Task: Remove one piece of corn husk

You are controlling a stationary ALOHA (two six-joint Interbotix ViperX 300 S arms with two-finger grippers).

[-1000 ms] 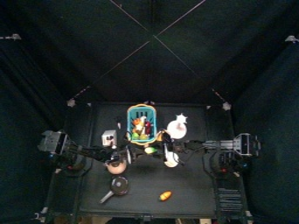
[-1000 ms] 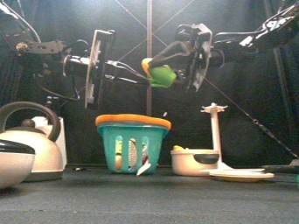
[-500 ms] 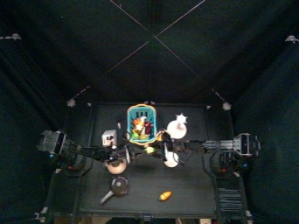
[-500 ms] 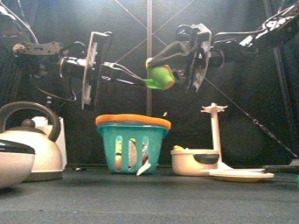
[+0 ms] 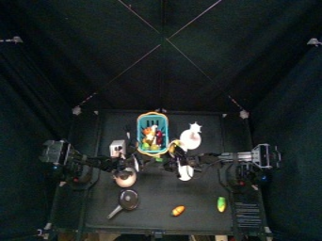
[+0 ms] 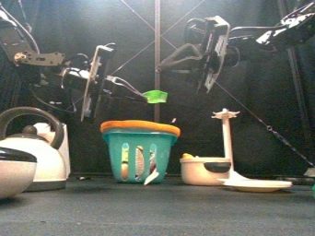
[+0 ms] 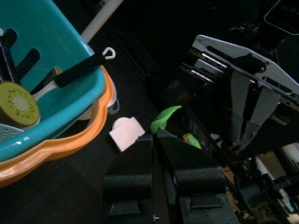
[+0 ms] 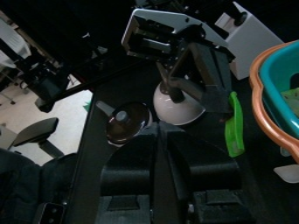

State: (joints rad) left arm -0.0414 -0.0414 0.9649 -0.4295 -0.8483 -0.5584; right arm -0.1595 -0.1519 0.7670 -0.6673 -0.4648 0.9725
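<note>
The left gripper (image 6: 144,92) hangs above the tabletop (image 6: 135,210) in the front view, pinching the piece of corn husk (image 6: 155,95). This is a small bright green leaf-like sliver, held at the very tips. It sits in the air just above the orange rim of the teal plastic basket (image 6: 123,155), apart from it. In the left wrist view the same green sliver (image 7: 170,116) shows at the end of that gripper's black jaws, with the basket's edge beside it.

The right gripper (image 6: 179,60) hangs higher and on the right side, facing the left one across a small gap. Nothing yellow or green is seen in it, and whether it stands spread or pressed together cannot be told.

The corn (image 5: 221,203), a small yellow-green toy cob, lies on the tabletop near the front right in the top view. It is well apart from both arms, with a small orange item (image 5: 178,209) lying near it toward the middle.

A white and dark grey-brown kettle (image 6: 31,138) stands at the left (partly cut off by the picture's edge). A white upright stand on a plate (image 6: 226,138) stands right of the basket.
</note>
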